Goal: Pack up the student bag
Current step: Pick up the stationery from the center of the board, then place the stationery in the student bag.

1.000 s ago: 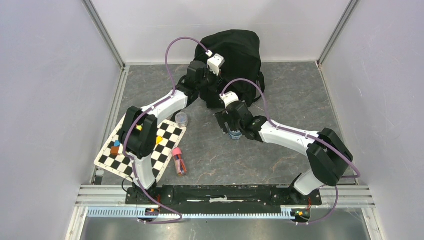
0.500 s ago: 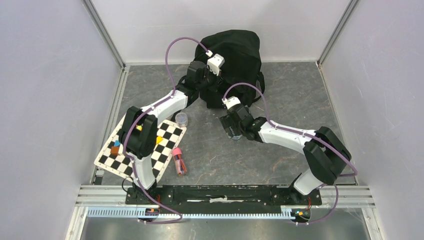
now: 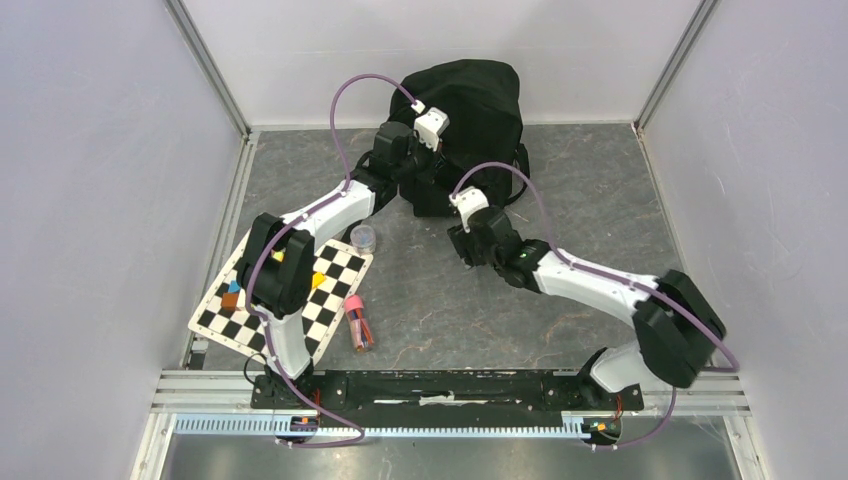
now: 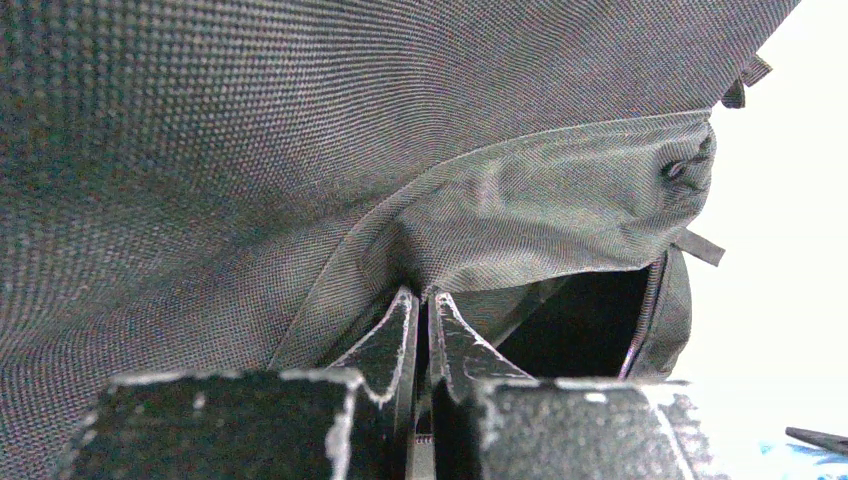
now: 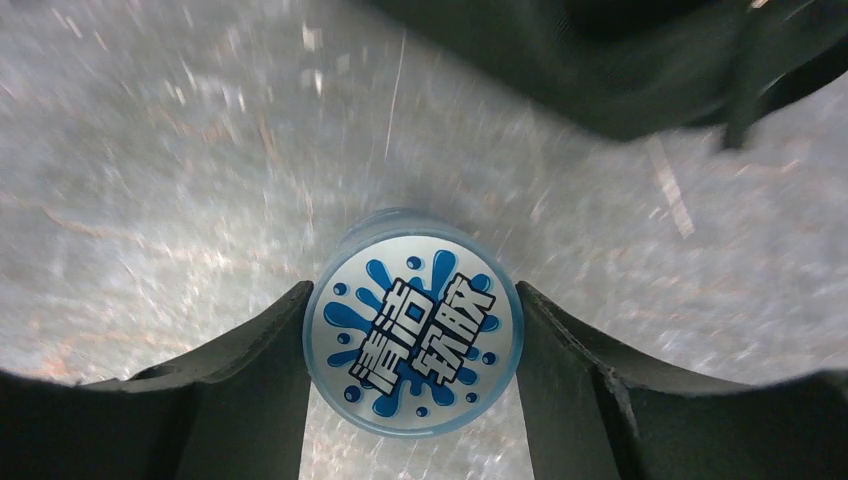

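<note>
From above, I see the student bag (image 3: 475,100) at the far edge of the counter (image 3: 600,200), about in the middle, leaning on the back wall. My left arm (image 3: 340,205) reaches up to the bag's near left side. Its end is lost against the black cloth there, so I cannot tell from here how it stands. My right arm (image 3: 590,285) bends in from the right, and the right claw (image 3: 466,250) hangs low over the counter, just in front of the bag. Near the left edge lies a checkered board (image 3: 285,295) with a few little colored blocks on it. A small jar (image 3: 364,237) stands by its far corner and a pink-capped tube (image 3: 358,322) lies by its near right side.

In the left wrist view, black bag cloth fills almost all I see. The left claw (image 4: 422,305) has its fingers (image 4: 395,340) pinched together on a fold of the bag's gray lining (image 4: 560,200). To the right of it the bag's dark mouth (image 4: 590,310) gapes open.

In the right wrist view, which is a bit blurry, the right claw is clamped on a round tub (image 5: 412,335). One finger presses each side. The tub has a white lid with blue splashes and writing. The gray counter is under it, and the bag's black edge is along the top.
</note>
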`<state>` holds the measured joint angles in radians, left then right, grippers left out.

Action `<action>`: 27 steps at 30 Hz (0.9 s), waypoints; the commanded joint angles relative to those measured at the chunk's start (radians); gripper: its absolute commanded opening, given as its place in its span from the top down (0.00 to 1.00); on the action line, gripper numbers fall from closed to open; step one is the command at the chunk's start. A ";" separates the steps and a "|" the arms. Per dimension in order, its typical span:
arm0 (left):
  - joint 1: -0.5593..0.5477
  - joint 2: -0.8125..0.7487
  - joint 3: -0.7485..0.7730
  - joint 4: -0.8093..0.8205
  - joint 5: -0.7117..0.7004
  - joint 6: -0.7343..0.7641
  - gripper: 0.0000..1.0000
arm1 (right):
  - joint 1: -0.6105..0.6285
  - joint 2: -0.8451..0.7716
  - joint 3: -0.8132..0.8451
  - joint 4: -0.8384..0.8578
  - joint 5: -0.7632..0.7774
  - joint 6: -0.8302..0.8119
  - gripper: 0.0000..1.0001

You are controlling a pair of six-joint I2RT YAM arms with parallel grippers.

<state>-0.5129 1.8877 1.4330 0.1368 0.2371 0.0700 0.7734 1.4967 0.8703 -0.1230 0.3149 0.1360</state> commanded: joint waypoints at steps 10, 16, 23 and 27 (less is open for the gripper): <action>0.013 -0.062 0.020 0.072 0.071 -0.032 0.98 | -0.063 -0.168 -0.024 0.716 -0.026 -0.266 1.00; 0.017 -0.059 0.026 0.076 0.094 -0.052 0.98 | -0.072 -0.061 -0.004 0.881 -0.061 -0.277 1.00; 0.020 -0.059 0.029 0.073 0.099 -0.054 0.98 | -0.074 0.034 0.051 0.898 -0.052 -0.251 1.00; 0.020 -0.060 0.030 0.073 0.101 -0.054 0.98 | -0.083 0.058 0.037 0.950 -0.014 -0.269 1.00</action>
<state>-0.4934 1.8874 1.4334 0.1368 0.2977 0.0490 0.7029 1.5509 0.8558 0.6586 0.2638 -0.1196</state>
